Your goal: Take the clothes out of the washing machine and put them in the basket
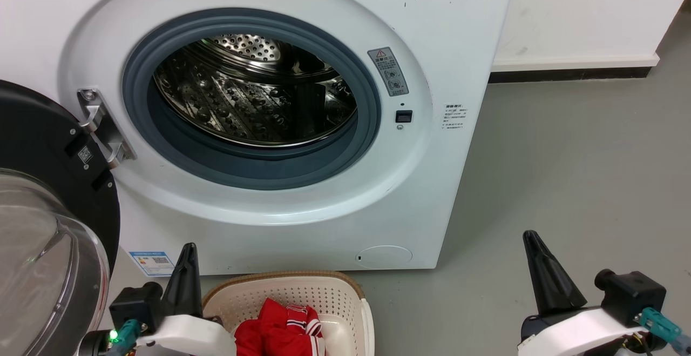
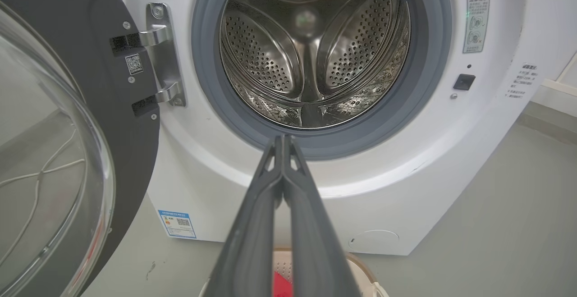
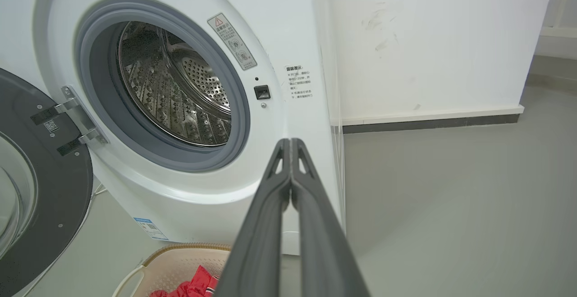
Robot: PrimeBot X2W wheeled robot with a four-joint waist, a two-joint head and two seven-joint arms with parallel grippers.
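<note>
Washing machine (image 1: 302, 205): white front-loader, black-framed door (image 1: 48, 145) open on its left.
Labels: grey warning sticker (image 1: 388, 71), red triangle, right of its porthole (image 1: 253, 172); blue QR label (image 1: 153, 262) at its lower-left corner; print unreadable.
Clothes (image 1: 280, 329): red, white-striped, in cream basket (image 1: 302, 294) at its foot.
Left gripper (image 1: 189, 249): fingers pressed together, empty, below its porthole.
Right gripper (image 1: 530, 236): pressed together, empty, off its right corner.
Room: grey floor (image 1: 567, 172), white wall (image 1: 583, 10), dark skirting (image 1: 567, 73).

A smooth grey floor (image 1: 567, 183) is shown running to a plain white wall (image 1: 583, 10), the two joined by a white ledge (image 1: 572, 62) set above a dark skirting strip (image 1: 567, 74). Faint scuff marks (image 3: 381, 44) are seen on the wall, and the room is evenly lit, with soft shadows cast on the floor.
</note>
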